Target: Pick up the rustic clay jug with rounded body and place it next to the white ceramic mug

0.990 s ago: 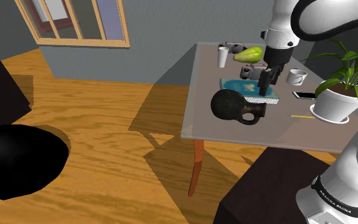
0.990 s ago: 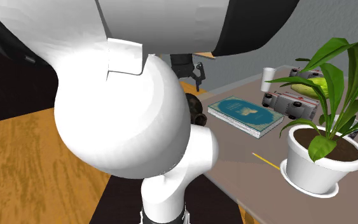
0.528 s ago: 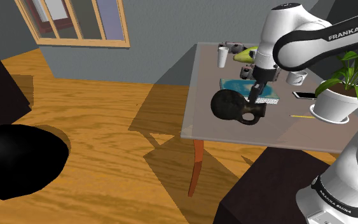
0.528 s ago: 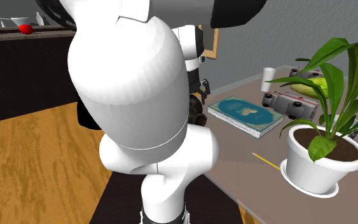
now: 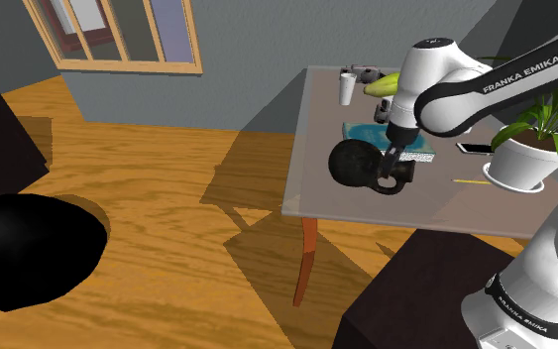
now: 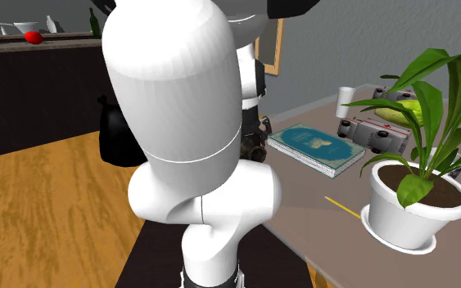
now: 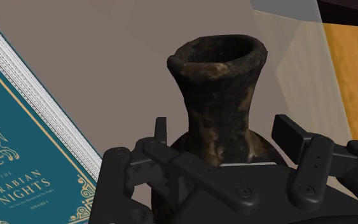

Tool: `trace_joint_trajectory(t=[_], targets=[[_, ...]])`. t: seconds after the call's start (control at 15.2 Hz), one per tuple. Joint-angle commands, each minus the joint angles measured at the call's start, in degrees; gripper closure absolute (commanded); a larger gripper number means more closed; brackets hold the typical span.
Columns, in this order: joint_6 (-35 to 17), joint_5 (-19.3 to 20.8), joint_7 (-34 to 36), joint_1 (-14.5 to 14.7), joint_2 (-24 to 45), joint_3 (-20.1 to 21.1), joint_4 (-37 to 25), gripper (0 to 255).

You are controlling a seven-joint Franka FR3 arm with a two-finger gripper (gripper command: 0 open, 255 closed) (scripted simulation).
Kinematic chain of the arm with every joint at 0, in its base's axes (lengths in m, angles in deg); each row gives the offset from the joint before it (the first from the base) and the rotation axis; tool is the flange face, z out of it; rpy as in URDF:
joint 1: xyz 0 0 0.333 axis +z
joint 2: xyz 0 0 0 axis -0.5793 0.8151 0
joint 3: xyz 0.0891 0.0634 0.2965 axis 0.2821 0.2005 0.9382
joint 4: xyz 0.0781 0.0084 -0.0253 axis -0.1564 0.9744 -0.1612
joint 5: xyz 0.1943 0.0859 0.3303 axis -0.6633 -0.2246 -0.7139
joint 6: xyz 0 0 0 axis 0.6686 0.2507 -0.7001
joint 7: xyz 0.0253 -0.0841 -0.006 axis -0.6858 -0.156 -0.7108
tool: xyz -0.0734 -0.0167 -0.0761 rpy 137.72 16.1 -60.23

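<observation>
Bk [image 7: 25, 146]: "Arabian Nights"; arm [image 5: 485, 89]: "Franka Emika"; end effector [image 7: 223, 126] astride jug [image 7: 219, 83].

A room in a home: a glossy wood-plank floor [image 5: 167, 228], grey walls [image 5: 247, 69] and a light wooden-framed window [image 5: 118, 40] stand around a grey counter [image 5: 435, 203] bearing a leafy green plant in a white pot [image 6: 413, 204] and a teal hardback book [image 6: 314, 147]
</observation>
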Motion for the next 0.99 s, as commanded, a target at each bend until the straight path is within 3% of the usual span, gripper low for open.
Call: trace_joint_trajectory(t=[0.0,0.46,0.53,0.92], targets=[[-1.6,0.3,0.1,-0.2,1.1,-0.2,0.5,0],[-1.6,0.3,0.1,-0.2,1.1,-0.2,0.5,0],[-1.6,0.3,0.1,-0.2,1.1,-0.2,0.5,255],[-1.7,0.3,0.1,-0.2,1.1,-0.3,0.5,255]])
